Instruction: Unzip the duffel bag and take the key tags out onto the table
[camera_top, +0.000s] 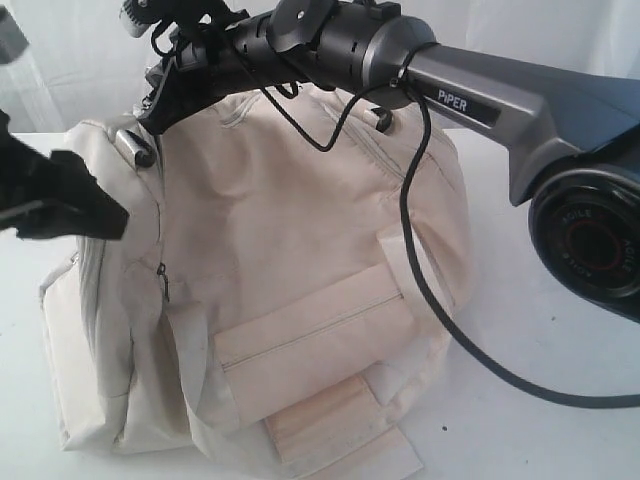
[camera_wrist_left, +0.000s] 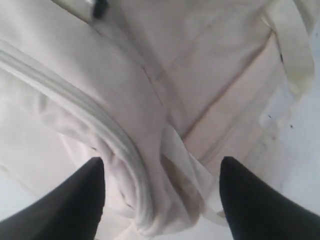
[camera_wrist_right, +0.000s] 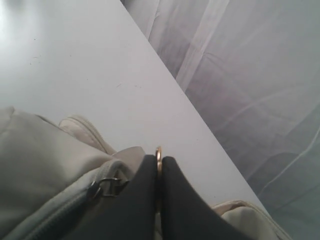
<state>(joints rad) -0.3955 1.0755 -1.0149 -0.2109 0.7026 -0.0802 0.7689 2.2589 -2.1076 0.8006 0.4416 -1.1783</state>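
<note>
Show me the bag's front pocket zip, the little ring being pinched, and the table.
front pocket zip (camera_top: 310, 332): exterior view, middle of the zip line.
metal ring (camera_wrist_right: 158, 154): right wrist view, its exposed rim.
table (camera_wrist_right: 75, 60): right wrist view, bare white surface.

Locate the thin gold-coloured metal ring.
In the right wrist view the gold ring sits pinched in the shut right gripper, just beside the grey zipper slider on the cream fabric duffel bag.
</note>
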